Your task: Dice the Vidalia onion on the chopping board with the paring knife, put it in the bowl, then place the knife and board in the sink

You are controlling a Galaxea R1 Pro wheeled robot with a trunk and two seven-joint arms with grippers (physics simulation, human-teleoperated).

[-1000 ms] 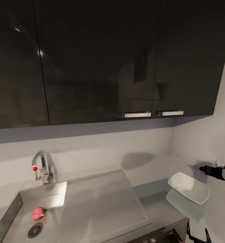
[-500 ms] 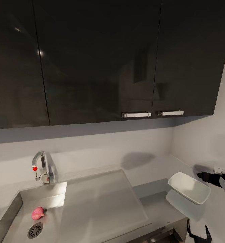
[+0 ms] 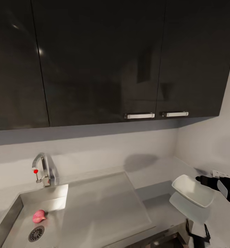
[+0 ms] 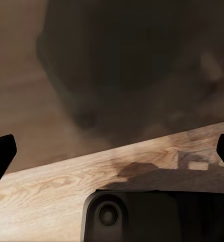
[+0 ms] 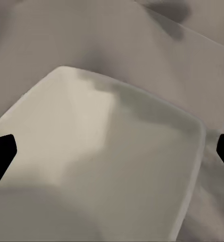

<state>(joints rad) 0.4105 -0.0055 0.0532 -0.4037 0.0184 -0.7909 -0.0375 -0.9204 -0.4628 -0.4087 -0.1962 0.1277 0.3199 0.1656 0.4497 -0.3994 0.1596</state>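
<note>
— Since a second ago, what has shifted?

— Mainly the right arm (image 3: pixel 222 184): it has come in from the frame's edge and its dark tip now sits just beside the bowl (image 3: pixel 192 191). The whole picture has also slid a little, so the head has turned; the fixed things have not moved.

— And the onion (image 3: pixel 39 216)?

— Pink, lying in the sink (image 3: pixel 11 220) just above the drain (image 3: pixel 36 233), under the tap (image 3: pixel 42 169). Nothing is near it, so I judge the first step is not yet done.

— Why is the right arm at the bowl, then?

— Hard to say. The bowl stands on the worktop (image 3: pixel 156 206) at the drainboard's far end, well apart from the onion. My guess is that the arm is reaching to grasp the bowl.

— Are its jaws closed on anything?

— No. In the right wrist view the right gripper (image 5: pixel 112 156) has its jaws spread wide, both tips at the frame's sides, with the bowl's white hollow (image 5: pixel 106 151) between them and untouched.

— And the left?

— The left gripper (image 4: pixel 112 151) likewise has its jaws wide apart and bare, hanging over the wood floor (image 4: pixel 51 186), probably parked low while the robot settles.

— Board and knife?

— I cannot place them from these views.
</note>
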